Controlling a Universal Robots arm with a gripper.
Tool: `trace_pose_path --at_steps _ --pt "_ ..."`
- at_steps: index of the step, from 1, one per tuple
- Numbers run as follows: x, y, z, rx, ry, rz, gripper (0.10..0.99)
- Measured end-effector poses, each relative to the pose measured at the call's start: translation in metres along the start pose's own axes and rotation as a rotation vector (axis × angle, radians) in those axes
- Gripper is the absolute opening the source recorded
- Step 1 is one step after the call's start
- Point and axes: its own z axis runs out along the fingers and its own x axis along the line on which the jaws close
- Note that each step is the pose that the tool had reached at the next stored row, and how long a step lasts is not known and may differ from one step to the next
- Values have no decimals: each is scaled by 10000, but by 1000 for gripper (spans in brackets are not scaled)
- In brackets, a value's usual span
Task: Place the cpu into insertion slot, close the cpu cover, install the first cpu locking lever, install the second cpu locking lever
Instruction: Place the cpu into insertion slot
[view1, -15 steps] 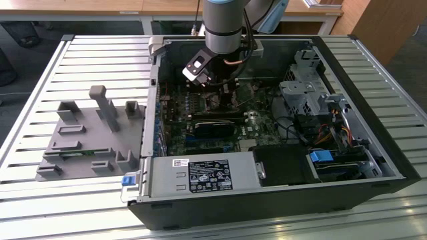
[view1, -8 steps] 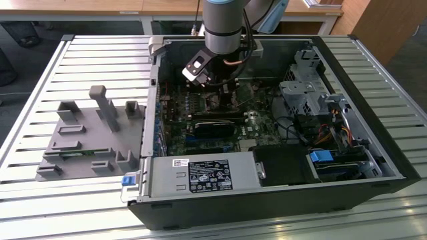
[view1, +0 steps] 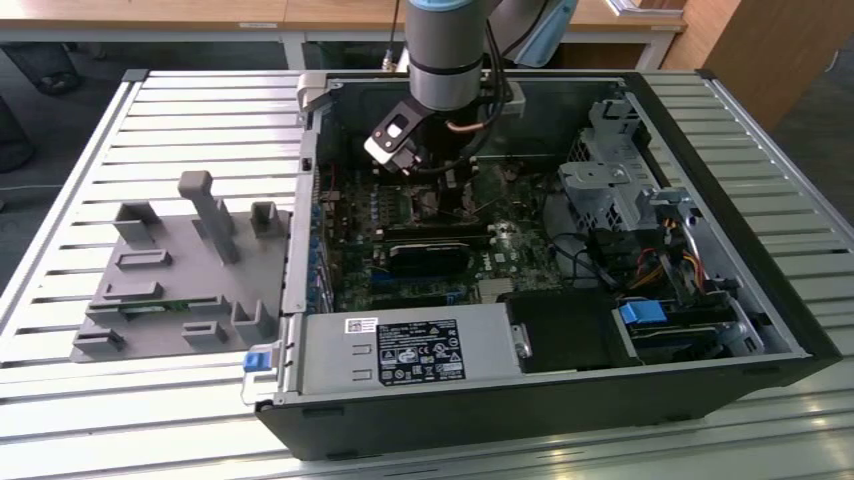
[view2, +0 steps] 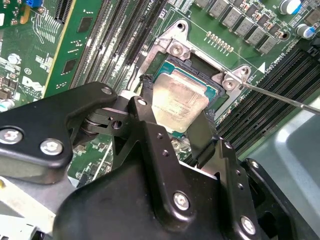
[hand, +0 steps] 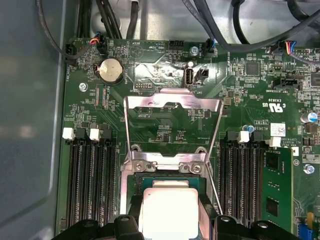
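Observation:
The cpu (view2: 180, 100), a pale silvery square chip, sits between my two black fingers (view2: 145, 107), directly over the insertion slot (view2: 199, 64). My gripper (view2: 176, 112) is shut on the cpu's opposite edges; I cannot tell whether the chip rests in the socket. In the first wrist view the cpu (hand: 170, 210) lies low over the insertion slot (hand: 165, 176), with my gripper (hand: 170, 222) around it. The cpu cover (hand: 172, 102), a silvery frame with a cut-out centre, stands flipped open beyond the slot. A thin locking lever (view2: 282, 97) juts out beside the socket. In the exterior view my gripper (view1: 445, 178) reaches down inside the computer case.
Rows of black memory slots (hand: 92, 185) flank the socket on both sides. A long black card (view1: 434, 255) and a power supply (view1: 414, 350) lie nearer in the open case (view1: 307, 200). A few cables lie among metal brackets on the case's right in the exterior view. A grey fixture (view1: 187, 270) stands outside on the slatted table.

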Motion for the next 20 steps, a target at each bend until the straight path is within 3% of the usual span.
trace_pose_path --at_steps 12,14,15,20 --pt "4 -2 23 6 -1 0 525" --pt "5 -1 25 2 5 0 537" --pt "5 -1 25 3 3 0 600" --pt "13 -2 24 5 0 3 600"
